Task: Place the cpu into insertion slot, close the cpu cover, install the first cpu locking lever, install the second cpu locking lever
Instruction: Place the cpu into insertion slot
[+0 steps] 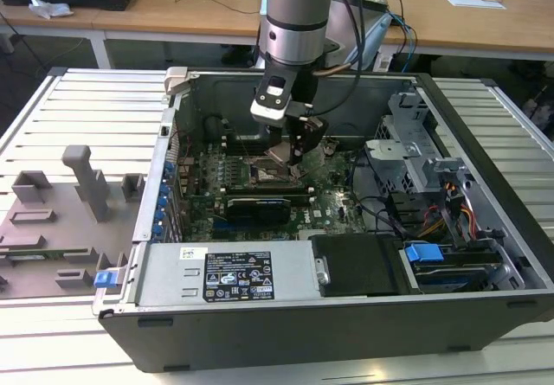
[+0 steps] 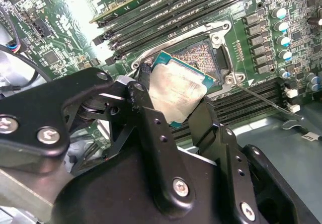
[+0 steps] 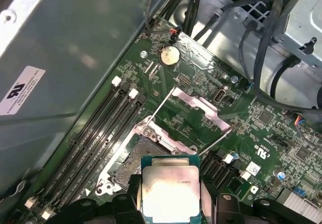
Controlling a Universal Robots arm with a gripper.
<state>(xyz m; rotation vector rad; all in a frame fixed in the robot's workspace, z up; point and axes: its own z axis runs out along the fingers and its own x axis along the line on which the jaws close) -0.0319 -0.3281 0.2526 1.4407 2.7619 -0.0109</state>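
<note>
The tool [image 2: 173,110] clamps the cpu [image 2: 176,88] by opposite edges, close above the bare insertion slot [image 2: 201,55]. The faint print [image 3: 183,182] on the cpu's top is unreadable. The cpu cover [image 3: 198,108] stands open beyond.

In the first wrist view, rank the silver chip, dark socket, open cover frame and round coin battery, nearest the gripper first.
1. Pale silver square cpu, held in the gripper.
2. Dark square insertion slot, just beyond it.
3. Thin silver cpu cover, open past the slot.
4. Round silver coin battery, farthest.
</note>
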